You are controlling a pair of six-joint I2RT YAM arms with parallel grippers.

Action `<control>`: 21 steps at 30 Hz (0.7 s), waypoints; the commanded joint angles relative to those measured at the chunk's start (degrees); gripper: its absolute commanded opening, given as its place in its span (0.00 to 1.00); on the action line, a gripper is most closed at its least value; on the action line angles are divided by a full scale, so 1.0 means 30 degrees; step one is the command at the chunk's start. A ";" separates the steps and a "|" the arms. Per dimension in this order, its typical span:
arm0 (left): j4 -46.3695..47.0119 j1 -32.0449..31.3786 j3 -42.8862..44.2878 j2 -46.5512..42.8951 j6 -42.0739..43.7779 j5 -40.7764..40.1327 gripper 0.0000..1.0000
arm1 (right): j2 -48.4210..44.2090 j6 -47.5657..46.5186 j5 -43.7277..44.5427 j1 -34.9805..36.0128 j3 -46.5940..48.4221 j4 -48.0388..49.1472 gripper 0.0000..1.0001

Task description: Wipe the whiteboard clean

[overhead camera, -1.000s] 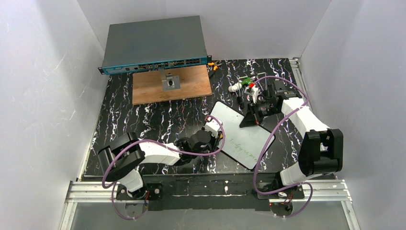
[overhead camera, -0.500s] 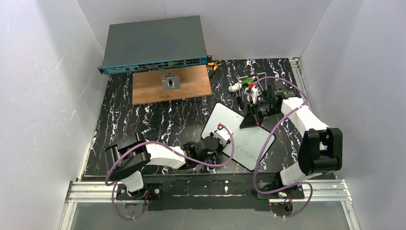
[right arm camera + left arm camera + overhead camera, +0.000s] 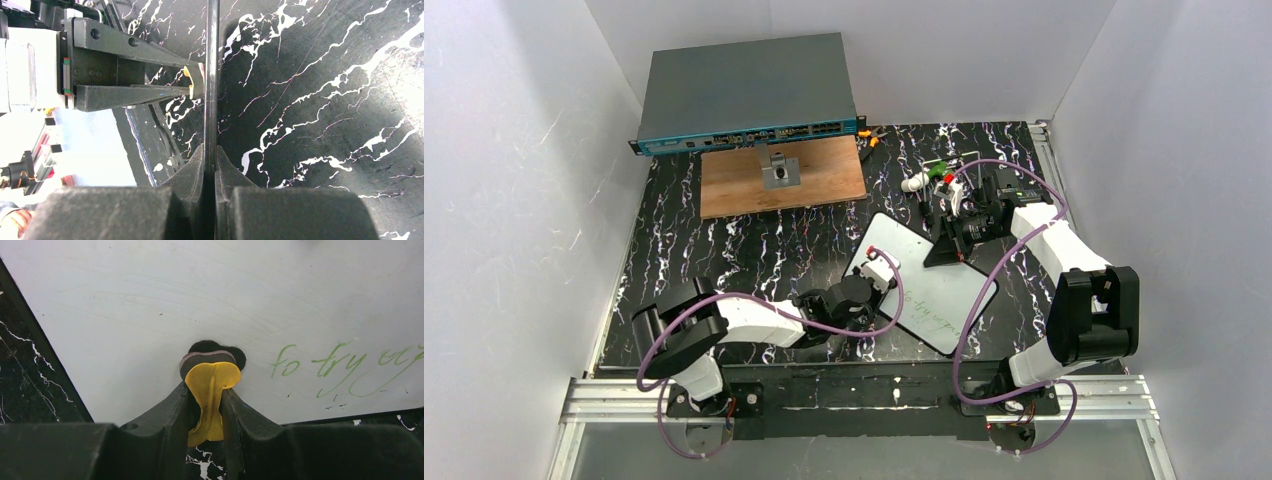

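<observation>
Left gripper (image 3: pixel 206 391) jaws clench a yellow eraser (image 3: pixel 212 377) pressed on the whiteboard (image 3: pixel 150 305), near green writing (image 3: pixel 345 365); right gripper (image 3: pixel 210 156) jaws grasp the whiteboard's far right edge.

White arms (image 3: pixel 749 315), black joints (image 3: pixel 1086 318), purple cables (image 3: pixel 961 350)

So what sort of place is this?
Probably a robot test cell in a lab rather than a workshop. The left arm and right arm are bolted to an aluminium rail at the table's near edge, plain white walls box it in, and props are set out: a whiteboard, a network switch.
</observation>
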 commanded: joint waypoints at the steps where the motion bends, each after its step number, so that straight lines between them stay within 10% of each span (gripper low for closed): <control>1: 0.0209 0.0333 -0.0124 -0.0817 -0.0298 -0.0294 0.00 | -0.0092 -0.0565 -0.2060 0.0143 0.0081 -0.0288 0.01; 21: 0.2264 -0.0292 -0.0465 0.0324 0.0021 -0.0457 0.00 | -0.0087 -0.0525 -0.2091 0.0143 0.0071 -0.0248 0.01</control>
